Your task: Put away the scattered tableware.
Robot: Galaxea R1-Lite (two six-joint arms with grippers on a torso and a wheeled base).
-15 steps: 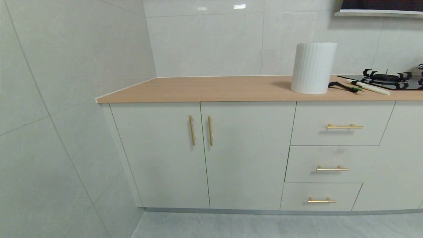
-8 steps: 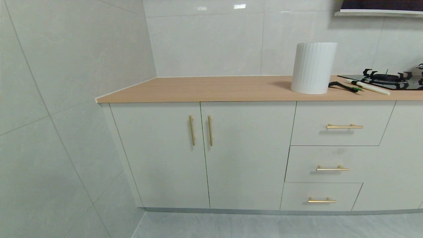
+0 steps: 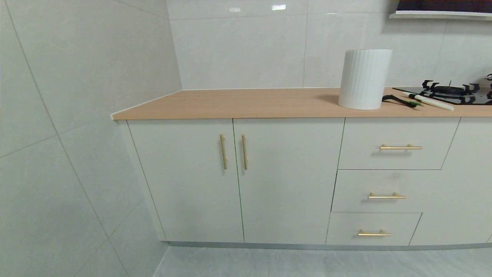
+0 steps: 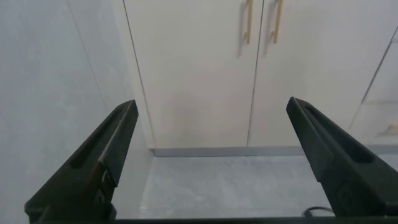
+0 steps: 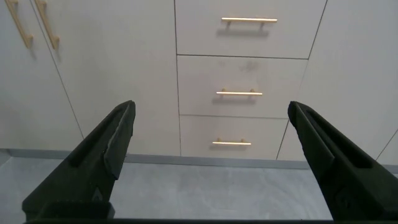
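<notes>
Here, scattered tableware is shown on a wooden countertop (image 3: 246,103).
Two utensils (image 3: 430,102) are laid at three o'clock of the white ribbed holder (image 3: 365,79); the left gripper (image 4: 211,107) and the right gripper (image 5: 211,109) are spread wide, with nothing held.

A home kitchen: tiled walls, wooden countertop (image 3: 250,103), cabinets, gas stove (image 3: 449,92).

Head view: high, angled down on surface (image 3: 250,103) and cabinet (image 3: 284,181). Wrist views: low, nearer, past left end effector (image 4: 210,104) and right end effector (image 5: 210,106) to that cabinet's doors (image 4: 193,62), drawers (image 5: 242,74).
</notes>
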